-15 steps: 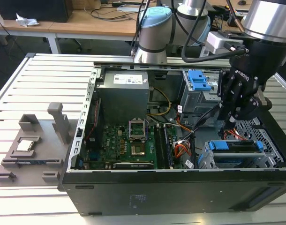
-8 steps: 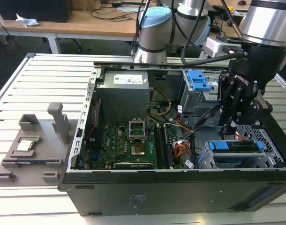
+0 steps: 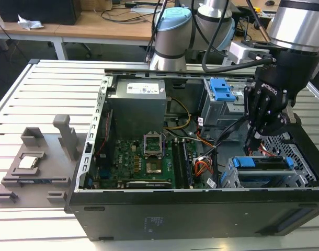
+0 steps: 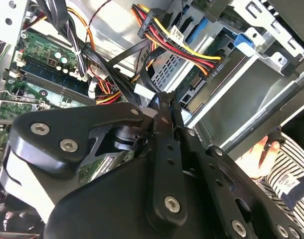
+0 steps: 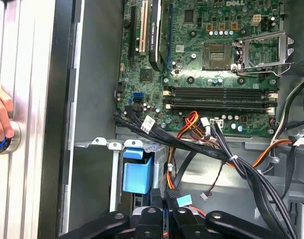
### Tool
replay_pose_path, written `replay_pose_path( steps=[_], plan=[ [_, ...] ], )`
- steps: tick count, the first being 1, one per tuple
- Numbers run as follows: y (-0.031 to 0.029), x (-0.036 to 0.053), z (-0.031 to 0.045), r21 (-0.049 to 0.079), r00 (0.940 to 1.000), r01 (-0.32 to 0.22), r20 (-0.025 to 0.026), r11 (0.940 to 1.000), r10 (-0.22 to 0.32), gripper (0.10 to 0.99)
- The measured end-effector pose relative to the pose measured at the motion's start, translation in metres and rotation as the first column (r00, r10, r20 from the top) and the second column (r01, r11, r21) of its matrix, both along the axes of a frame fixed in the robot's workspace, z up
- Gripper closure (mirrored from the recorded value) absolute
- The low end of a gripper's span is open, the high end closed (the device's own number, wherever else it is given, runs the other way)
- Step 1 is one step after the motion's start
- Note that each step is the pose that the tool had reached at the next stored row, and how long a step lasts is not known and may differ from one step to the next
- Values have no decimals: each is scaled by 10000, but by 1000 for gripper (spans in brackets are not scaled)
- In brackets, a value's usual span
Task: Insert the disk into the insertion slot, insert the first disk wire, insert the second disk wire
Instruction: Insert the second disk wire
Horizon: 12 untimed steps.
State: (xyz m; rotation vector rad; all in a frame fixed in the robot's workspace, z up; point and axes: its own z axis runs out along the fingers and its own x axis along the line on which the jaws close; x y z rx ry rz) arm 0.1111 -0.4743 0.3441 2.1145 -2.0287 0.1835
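Nearly closed, the pincer (image 3: 255,142) is lowered inside the open computer case (image 3: 201,209), fingertips slightly apart just behind the disk (image 3: 264,163). Whether a thin wire is pinched between them cannot be told. The disk, in its blue carrier, is already seated in the insertion slot (image 3: 300,180) at the case's front corner. A bundle of red, yellow and black wires (image 4: 184,47) is seen just beyond the fingertips. The wire step is judged to be in hand; careful alignment of a plug with the disk's rear is called for.

exterior view looks down from the front; both wrist views share the motherboard (image 5: 212,64) close up.
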Motion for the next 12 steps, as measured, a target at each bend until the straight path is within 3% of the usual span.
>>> replay_pose_path(
  steps=[2, 3, 4, 7, 10, 12],
  plan=[
    [-7, 0, -1, 0, 10000, 0, 0, 10000, 0, 941],
    [-48, 0, 0, 34, 10000, 0, 1, 10000, 0, 941],
    [-108, 0, 0, 191, 10000, 0, 0, 9998, 0, 941],
    [-217, 0, -1, 1277, 10000, 0, 1, 9918, 0, 941],
    [-415, 4, 0, 1822, 10000, -1, 0, 9833, 1, 941],
    [-471, 10, 0, 1976, 10000, 0, 0, 9803, 0, 941]
  ],
)
